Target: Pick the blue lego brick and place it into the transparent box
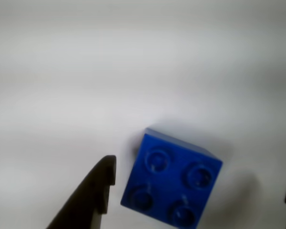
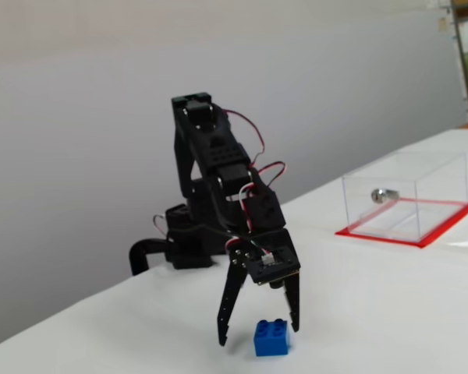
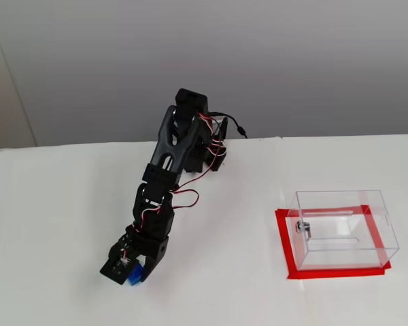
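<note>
The blue lego brick (image 1: pixel 171 181) (image 2: pixel 271 339) (image 3: pixel 134 276) rests on the white table, studs up. My gripper (image 1: pixel 200 174) (image 2: pixel 259 331) (image 3: pixel 126 269) is open and lowered around it, one black finger on each side. In the wrist view there is a gap between the left finger (image 1: pixel 93 193) and the brick, and the other finger barely shows at the right edge. The transparent box (image 2: pixel 421 183) (image 3: pixel 347 234) stands far to the right on its red base, open side up, with a silver lock cylinder (image 2: pixel 380 195) (image 3: pixel 301 227) on one wall.
The arm's base (image 2: pixel 175 249) (image 3: pixel 211 153) sits near the table's back edge by the grey wall. White tabletop (image 3: pixel 231 272) lies between the brick and the box. Red tape (image 3: pixel 285 244) frames the box's foot.
</note>
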`<state>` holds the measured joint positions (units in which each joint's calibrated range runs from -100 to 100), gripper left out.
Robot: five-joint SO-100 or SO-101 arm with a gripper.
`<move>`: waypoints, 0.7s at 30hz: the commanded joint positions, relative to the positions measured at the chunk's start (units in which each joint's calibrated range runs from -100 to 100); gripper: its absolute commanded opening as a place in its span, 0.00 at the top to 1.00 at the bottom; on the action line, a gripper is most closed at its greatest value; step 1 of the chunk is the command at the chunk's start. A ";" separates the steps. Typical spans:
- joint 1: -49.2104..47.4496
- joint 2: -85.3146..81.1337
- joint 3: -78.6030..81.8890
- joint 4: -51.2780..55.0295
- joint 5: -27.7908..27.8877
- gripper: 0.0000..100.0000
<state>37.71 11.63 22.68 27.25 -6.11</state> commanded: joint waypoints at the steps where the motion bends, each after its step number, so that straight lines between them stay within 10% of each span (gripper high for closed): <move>1: -0.71 -0.72 -3.33 -1.14 -0.10 0.68; 21: -0.49 1.82 -3.33 -1.14 -0.10 0.85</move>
<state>37.39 14.08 22.42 26.91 -6.11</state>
